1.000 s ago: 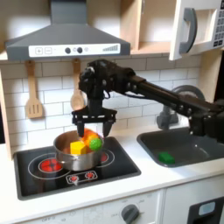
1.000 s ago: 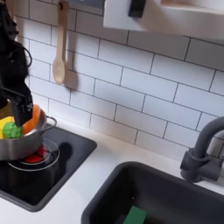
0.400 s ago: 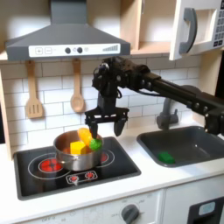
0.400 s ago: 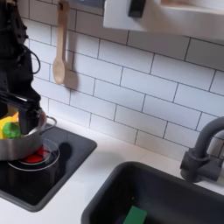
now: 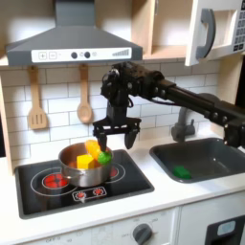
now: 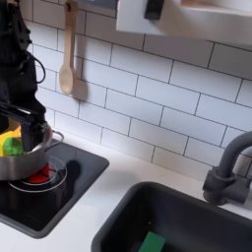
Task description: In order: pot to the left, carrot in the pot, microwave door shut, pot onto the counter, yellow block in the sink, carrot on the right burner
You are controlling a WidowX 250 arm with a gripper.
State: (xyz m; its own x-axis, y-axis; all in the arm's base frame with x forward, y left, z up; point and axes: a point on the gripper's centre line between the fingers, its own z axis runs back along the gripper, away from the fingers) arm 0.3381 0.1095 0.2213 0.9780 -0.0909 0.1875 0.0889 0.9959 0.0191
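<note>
Claw (image 5: 115,137): open and empty, fingers spread, hanging just above the right rim of the pot in the first exterior view.
Pot (image 5: 80,169): mostly on the right burner of the black cooktop (image 5: 134,182), holding the carrot (image 5: 99,150) with green tip and the yellow block (image 5: 84,162).
Microwave door (image 5: 213,31): upper right in the first exterior view, seems partly open, so probably the next step.
Sink (image 5: 212,157): at the first exterior view's right, with a flat green piece (image 5: 181,172) inside.
Risk 1: open fingers very close to the pot rim; sideways move without lifting likely to knock the pot or tip out the carrot.
Risk 2: long reach up to the door handle; bad angle may slip off the grey bar and leave the door open.
Writing: none readable; only small red marks at the cooktop front and marks on the hood panel, oven dials and microwave keypad, too small to tell.
</note>
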